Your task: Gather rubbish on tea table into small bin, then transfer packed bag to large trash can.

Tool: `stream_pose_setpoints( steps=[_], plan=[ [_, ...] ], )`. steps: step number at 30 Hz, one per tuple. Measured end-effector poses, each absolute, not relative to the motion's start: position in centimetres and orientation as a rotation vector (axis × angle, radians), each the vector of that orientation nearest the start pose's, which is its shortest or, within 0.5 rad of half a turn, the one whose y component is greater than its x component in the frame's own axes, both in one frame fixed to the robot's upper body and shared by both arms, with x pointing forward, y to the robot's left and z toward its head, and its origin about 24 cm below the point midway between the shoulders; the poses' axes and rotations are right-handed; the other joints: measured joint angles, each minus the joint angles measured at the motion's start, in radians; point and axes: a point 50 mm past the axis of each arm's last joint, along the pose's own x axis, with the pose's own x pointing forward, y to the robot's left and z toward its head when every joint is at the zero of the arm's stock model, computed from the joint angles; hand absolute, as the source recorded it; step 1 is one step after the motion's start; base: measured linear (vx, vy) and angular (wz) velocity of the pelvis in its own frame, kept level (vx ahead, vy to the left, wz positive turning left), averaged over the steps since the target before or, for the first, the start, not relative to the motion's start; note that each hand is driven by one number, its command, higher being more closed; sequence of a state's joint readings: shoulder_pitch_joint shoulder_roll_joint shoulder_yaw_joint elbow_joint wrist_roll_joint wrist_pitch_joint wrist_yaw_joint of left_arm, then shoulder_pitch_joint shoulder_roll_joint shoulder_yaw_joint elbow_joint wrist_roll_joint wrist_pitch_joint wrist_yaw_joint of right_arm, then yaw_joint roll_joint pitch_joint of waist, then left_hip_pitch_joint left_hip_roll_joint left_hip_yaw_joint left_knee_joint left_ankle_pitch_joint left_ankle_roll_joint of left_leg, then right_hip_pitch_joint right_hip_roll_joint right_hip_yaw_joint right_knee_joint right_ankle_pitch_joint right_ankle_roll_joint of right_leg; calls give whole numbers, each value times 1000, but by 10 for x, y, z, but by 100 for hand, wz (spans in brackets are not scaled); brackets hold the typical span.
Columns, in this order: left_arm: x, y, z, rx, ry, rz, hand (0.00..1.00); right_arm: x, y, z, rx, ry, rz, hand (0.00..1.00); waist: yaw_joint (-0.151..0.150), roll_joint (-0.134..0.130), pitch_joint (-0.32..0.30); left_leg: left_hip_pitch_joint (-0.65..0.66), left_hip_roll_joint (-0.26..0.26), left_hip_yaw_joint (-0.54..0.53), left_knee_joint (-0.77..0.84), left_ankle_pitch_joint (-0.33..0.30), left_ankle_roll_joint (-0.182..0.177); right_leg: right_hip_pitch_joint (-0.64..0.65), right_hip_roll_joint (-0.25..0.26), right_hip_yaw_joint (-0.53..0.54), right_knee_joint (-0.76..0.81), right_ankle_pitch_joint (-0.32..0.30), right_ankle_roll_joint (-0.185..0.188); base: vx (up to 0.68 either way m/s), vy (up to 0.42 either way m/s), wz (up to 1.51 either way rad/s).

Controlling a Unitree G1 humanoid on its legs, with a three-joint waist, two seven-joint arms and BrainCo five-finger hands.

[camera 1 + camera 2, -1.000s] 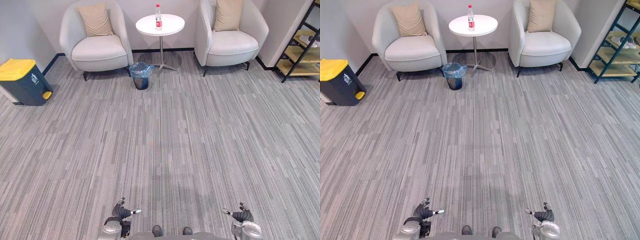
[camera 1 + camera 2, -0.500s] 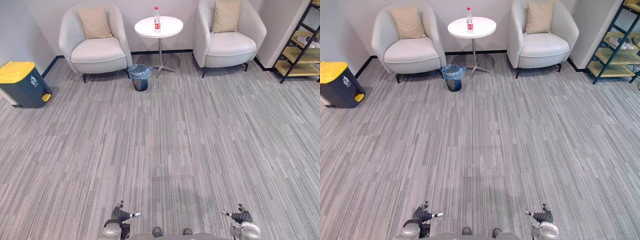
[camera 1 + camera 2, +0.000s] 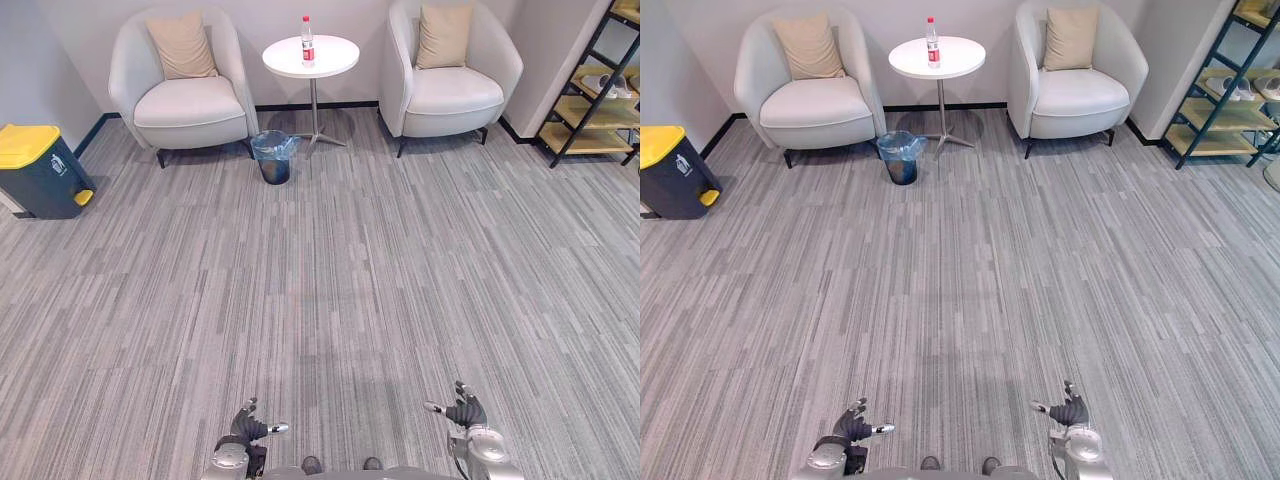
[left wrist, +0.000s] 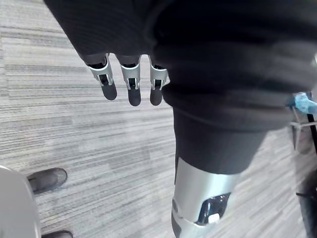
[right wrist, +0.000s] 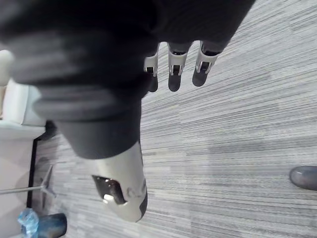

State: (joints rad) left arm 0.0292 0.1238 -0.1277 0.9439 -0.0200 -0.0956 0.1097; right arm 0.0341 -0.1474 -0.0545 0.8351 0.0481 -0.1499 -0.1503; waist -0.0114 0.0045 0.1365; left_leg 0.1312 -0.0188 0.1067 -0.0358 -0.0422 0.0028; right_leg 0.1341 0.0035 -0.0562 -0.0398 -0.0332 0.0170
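Grey striped carpet [image 3: 330,280] lies between the robot and the furniture.

- Table [image 3: 325,60]: white, round, single leg, at the far wall between the left chair [image 3: 185,100] and the right chair [image 3: 455,85]. Both chairs are pale, and each has a tan cushion.
- Bottle [image 3: 307,27]: upright on the table, clear with a red label. I can spot no other rubbish up there.
- Bin [image 3: 274,160]: dark, lined with a blue bag, on the floor just beside the table's foot, on the left-chair side.
- Trash can [image 3: 38,170]: dark body, yellow lid, against the left wall, well apart from the bin.
- Shelf [image 3: 600,90]: dark frame, wooden boards, far right.

Left hand [image 3: 245,430] and right hand [image 3: 465,412] sit low at the near edge, well apart from table, bottle and bin.

Both hands are empty. In the wrist views the left fingers [image 4: 130,87] and the right fingers [image 5: 173,77] hang loose and nearly straight over bare carpet, touching nothing. From the head views, each thumb points inward.

The right wrist view catches the bin far off by the table leg. The left wrist view has a blue scrap [image 4: 301,101] at its edge, probably the same bag, too small to be sure.
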Motion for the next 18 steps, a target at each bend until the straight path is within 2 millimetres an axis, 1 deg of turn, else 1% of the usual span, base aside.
stream_pose_setpoints(
  steps=[4, 7, 10, 11, 13, 14, 15, 16, 18],
  plan=[
    [147, 181, -138, 189, 859, 51, 0, 167, -213, -116, -146, 701, -242, 0, 0, 0, 0, -7, 0, 0, 0, -1, 1, -4, 0, 2, -5, 0, 0, -6, -8, 0],
    [148, 178, -137, 195, 844, 32, 0, 170, -212, -113, -148, 680, -239, 0, 0, 2, -3, -32, 0, 3, 13, -7, 10, -25, 0, 5, -3, 2, -3, -5, -11, -4],
    [148, 178, -136, 193, 837, 34, 0, 173, -213, -111, -160, 669, -236, 0, 2, 3, -2, -71, 4, 17, 89, -51, 22, -38, 0, 23, 2, 2, -3, 14, 6, -18],
    [146, 179, -136, 191, 837, 39, 0, 173, -213, -111, -164, 668, -235, 0, 6, 7, -2, -98, 12, 34, 149, -88, 24, -45, 2, 40, 6, 1, -1, 16, 28, -30],
    [148, 180, -133, 188, 817, 44, 0, 174, -215, -110, -171, 665, -243, 0, 13, 18, 1, -135, 21, 47, 210, -129, 29, -74, 6, 61, 32, -9, 10, 18, 59, -35],
    [151, 180, -131, 180, 806, 49, 0, 174, -217, -110, -179, 667, -254, 0, 19, 26, 4, -156, 25, 54, 236, -145, 34, -98, 6, 67, 60, -23, 19, 20, 94, -35],
    [154, 181, -128, 168, 786, 62, 0, 172, -221, -110, -184, 675, -268, 0, 25, 32, 7, -176, 27, 66, 268, -169, 37, -139, 6, 82, 129, -58, 24, 33, 103, -27],
    [155, 185, -126, 150, 776, 90, 0, 170, -225, -112, -183, 688, -283, 0, 24, 31, 8, -194, 27, 74, 302, -195, 44, -186, -1, 85, 238, -116, 38, 38, 86, -18],
    [156, 190, -125, 147, 771, 107, 0, 165, -229, -113, -175, 706, -307, 0, 25, 25, 12, -193, 15, 81, 340, -224, 57, -240, -19, 82, 388, -183, 65, 62, 75, 0]
  ],
)
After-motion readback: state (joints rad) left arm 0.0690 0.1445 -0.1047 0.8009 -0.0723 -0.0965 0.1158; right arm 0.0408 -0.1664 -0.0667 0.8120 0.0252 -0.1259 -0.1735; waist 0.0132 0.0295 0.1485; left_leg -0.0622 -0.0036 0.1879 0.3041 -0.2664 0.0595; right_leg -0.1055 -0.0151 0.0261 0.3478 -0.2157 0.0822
